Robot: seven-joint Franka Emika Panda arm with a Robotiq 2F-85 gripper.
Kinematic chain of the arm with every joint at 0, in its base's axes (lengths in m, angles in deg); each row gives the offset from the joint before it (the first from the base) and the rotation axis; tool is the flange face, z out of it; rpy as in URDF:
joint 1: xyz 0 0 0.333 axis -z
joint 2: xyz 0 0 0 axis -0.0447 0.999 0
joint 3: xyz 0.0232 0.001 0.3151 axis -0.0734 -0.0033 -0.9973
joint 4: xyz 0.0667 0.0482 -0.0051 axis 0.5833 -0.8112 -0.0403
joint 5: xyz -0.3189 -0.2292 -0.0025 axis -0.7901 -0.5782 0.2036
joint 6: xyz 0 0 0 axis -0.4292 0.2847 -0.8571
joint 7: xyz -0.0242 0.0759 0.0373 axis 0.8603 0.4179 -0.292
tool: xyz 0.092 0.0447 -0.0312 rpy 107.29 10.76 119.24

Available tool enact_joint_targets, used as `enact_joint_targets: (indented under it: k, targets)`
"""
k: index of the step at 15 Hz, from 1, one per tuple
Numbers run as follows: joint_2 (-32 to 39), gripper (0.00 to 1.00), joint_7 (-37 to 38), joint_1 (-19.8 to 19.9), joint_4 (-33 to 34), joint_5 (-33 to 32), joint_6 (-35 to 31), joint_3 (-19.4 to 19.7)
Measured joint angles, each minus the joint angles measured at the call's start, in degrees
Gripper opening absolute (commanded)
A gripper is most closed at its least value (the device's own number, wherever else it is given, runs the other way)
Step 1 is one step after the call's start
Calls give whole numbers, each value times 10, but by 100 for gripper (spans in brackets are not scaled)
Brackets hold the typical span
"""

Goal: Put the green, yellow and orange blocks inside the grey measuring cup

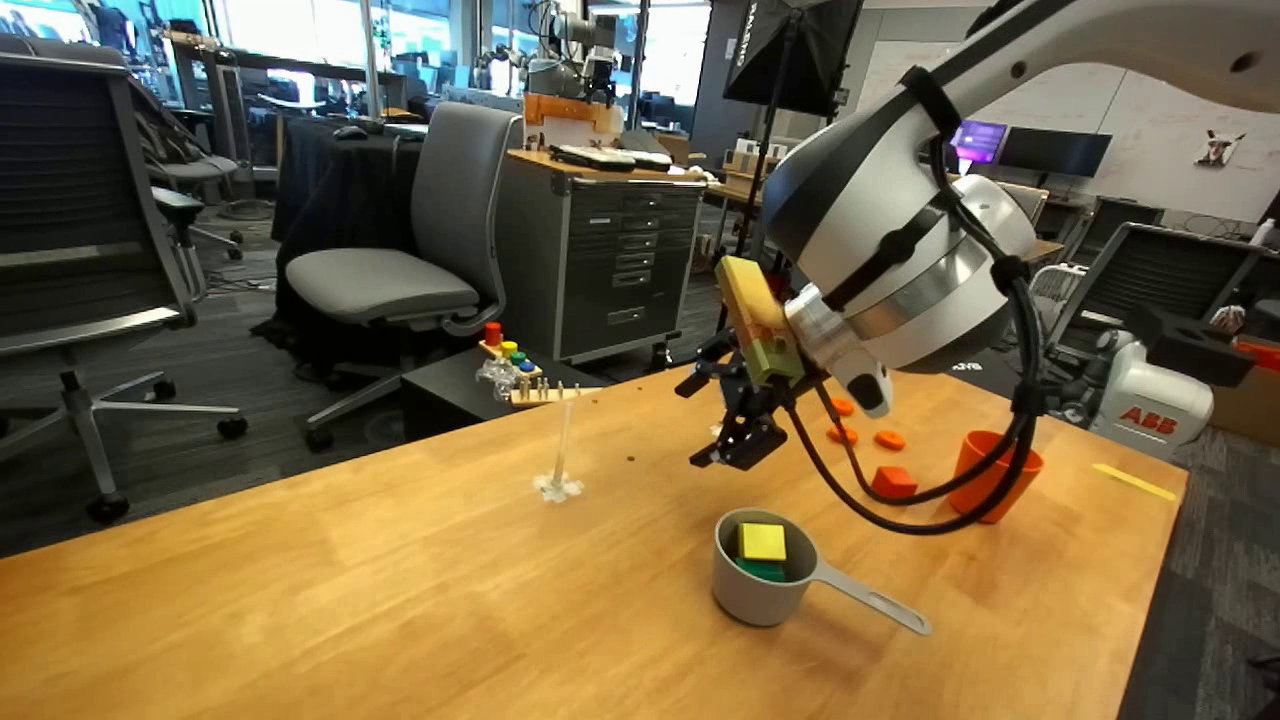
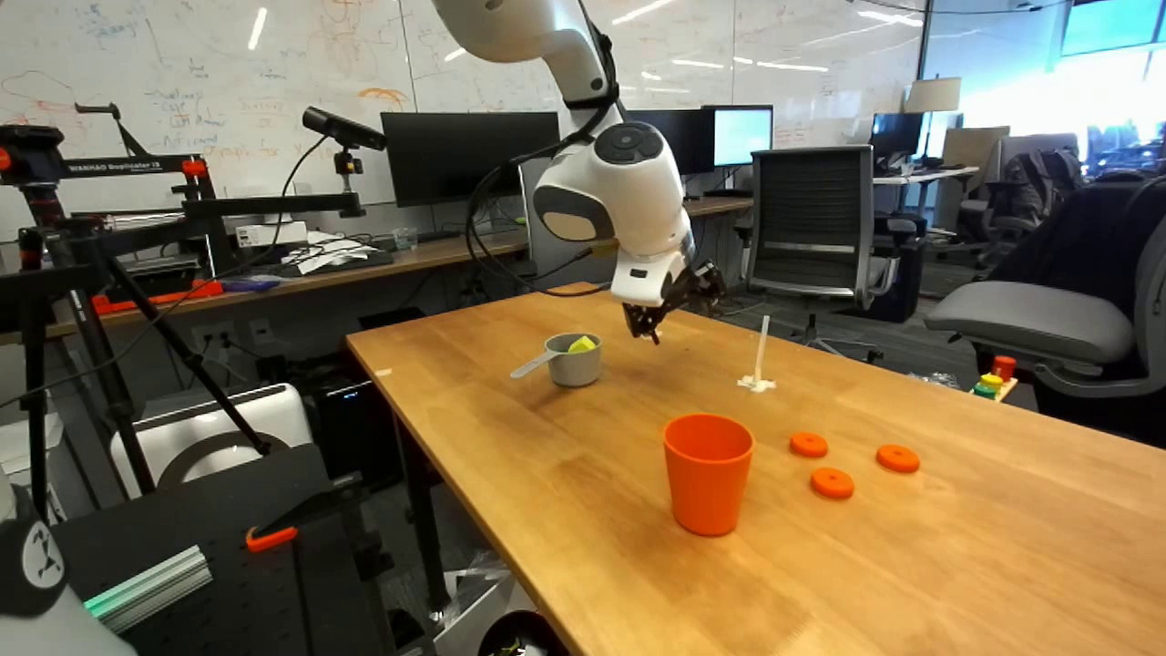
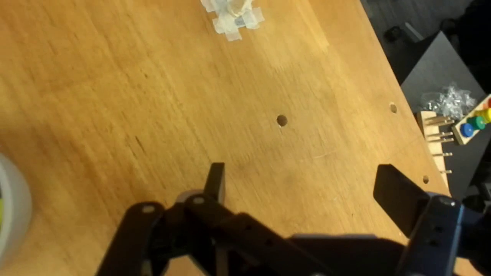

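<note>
The grey measuring cup stands upright on the table, with its handle pointing away from my gripper. It also shows in an exterior view and at the left edge of the wrist view. Inside it the yellow block rests on the green block. The orange block lies on the table beside an orange cup; it does not show in the remaining views. My gripper is open and empty above the table, to the side of the measuring cup. Its spread fingers show in the wrist view.
An orange cup stands near the orange block. Several orange discs lie near it. A thin upright stick is taped to the table. A low black stand with wooden toys is beyond the table edge.
</note>
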Motion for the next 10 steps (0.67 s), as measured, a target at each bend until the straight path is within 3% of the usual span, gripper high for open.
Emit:
enact_joint_targets:
  k: [3, 10]
  targets:
    - [-17, 100, 10, -6, -28, 39, -58, -14]
    - [-73, 100, 43, 8, -108, 105, -94, -9]
